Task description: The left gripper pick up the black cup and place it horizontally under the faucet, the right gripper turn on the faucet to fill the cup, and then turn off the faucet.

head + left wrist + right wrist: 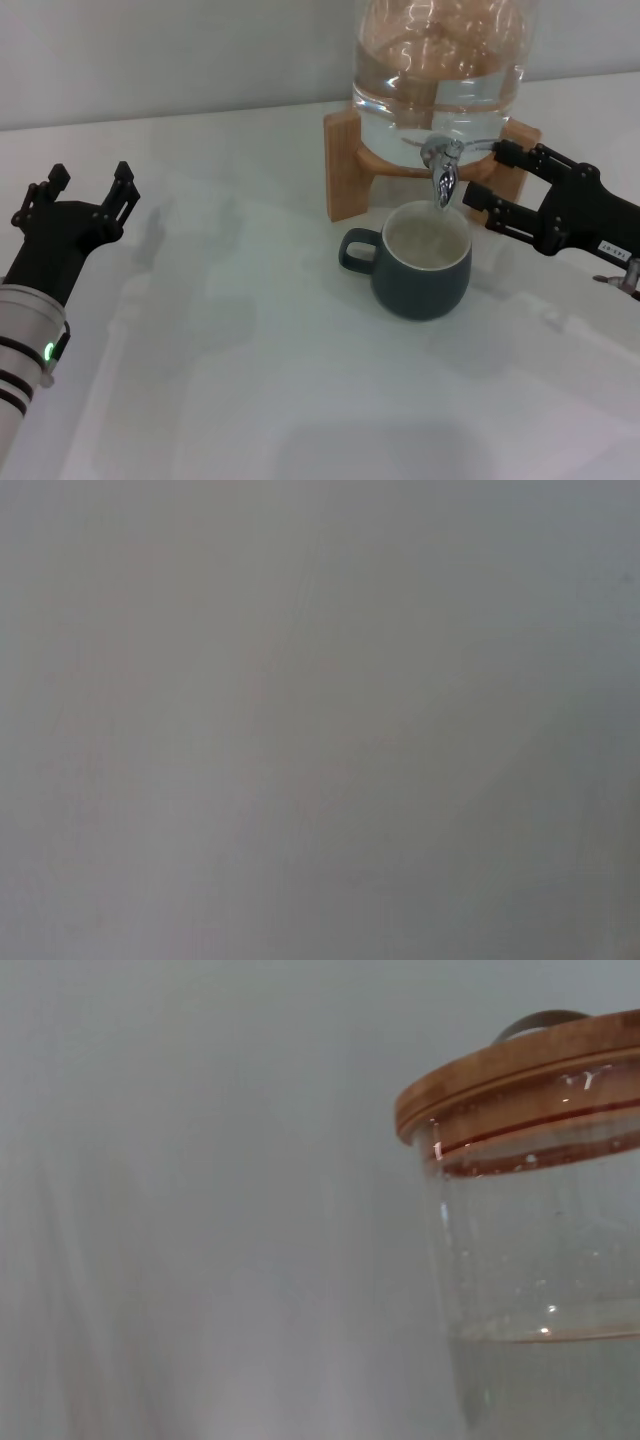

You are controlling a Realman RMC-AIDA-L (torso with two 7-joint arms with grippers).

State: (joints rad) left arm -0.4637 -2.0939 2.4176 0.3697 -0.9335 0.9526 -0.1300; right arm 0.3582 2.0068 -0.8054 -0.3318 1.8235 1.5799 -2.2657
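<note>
My right gripper (pixel 488 178) sits jaws apart just right of the faucet (pixel 441 170), gripping nothing. The cup (pixel 421 260) stands upright under the spout, handle to my left, in front of the jar (pixel 438 60) on its wooden stand (pixel 345 170). My left gripper (pixel 90 185) hangs open and empty, well apart over the table (pixel 250 380)

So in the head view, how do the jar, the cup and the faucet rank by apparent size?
1. jar, largest, though cut off at the top edge.
2. cup.
3. faucet, clearly smallest.
</note>
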